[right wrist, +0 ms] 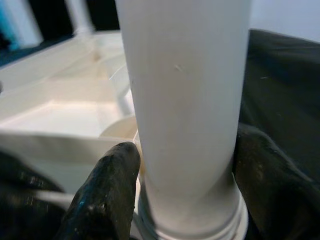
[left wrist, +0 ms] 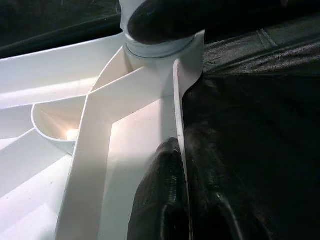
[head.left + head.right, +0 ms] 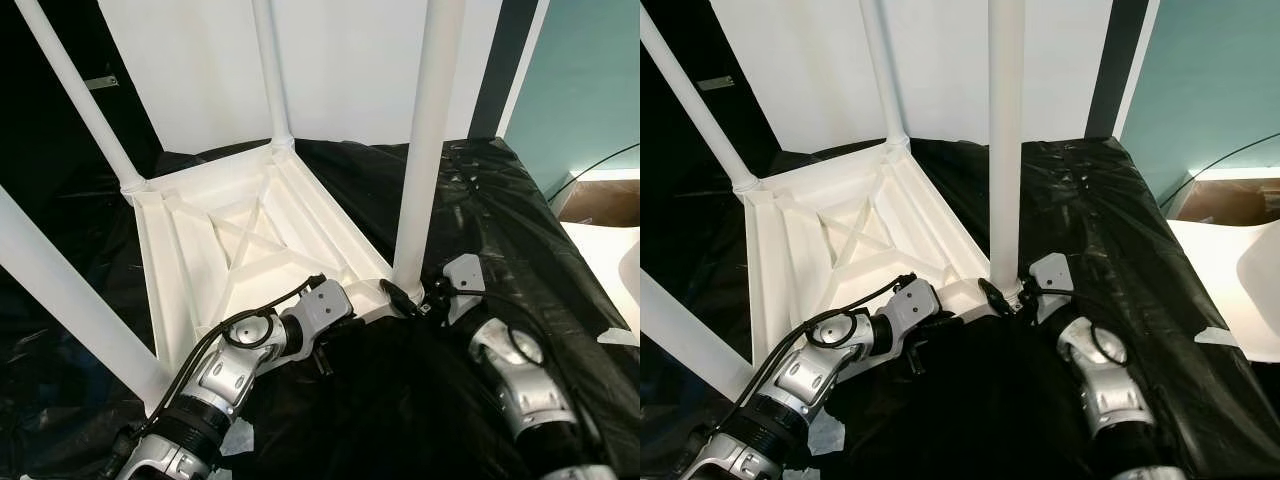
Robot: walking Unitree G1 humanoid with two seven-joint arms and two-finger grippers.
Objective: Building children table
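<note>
One white plastic children's table point(image 3: 250, 240), upside down on a black plastic sheet point(image 3: 480, 200), ribbed underside facing up, with an X-shaped brace at the centre. Four white legs in the corner sockets, all pointing upward with long axes near vertical: far left leg point(image 3: 75, 95), far middle leg point(image 3: 270, 70), near right leg point(image 3: 430, 130) and near left leg point(image 3: 70, 300), which crosses the picture at the left edge. Tabletop lying flat, one corner turned toward the robot.

Two silver arms reaching forward from below. Left arm bent at the elbow, forearm angled up and rightward, left gripper point(image 2: 185, 195) at the near edge of the tabletop; in the left wrist view, one black finger inside the thin side wall and one outside, pinching that rim just below the corner socket. Right arm stretched forward and leftward, right gripper point(image 1: 185, 175) at the foot of the near right leg; in the right wrist view, black fingertips point(image 1: 107, 190) pressed on both sides of the round tube, just above its collar, clamped on it.

White wall point(image 3: 350, 60) behind, teal wall point(image 3: 590, 80) to the right.
</note>
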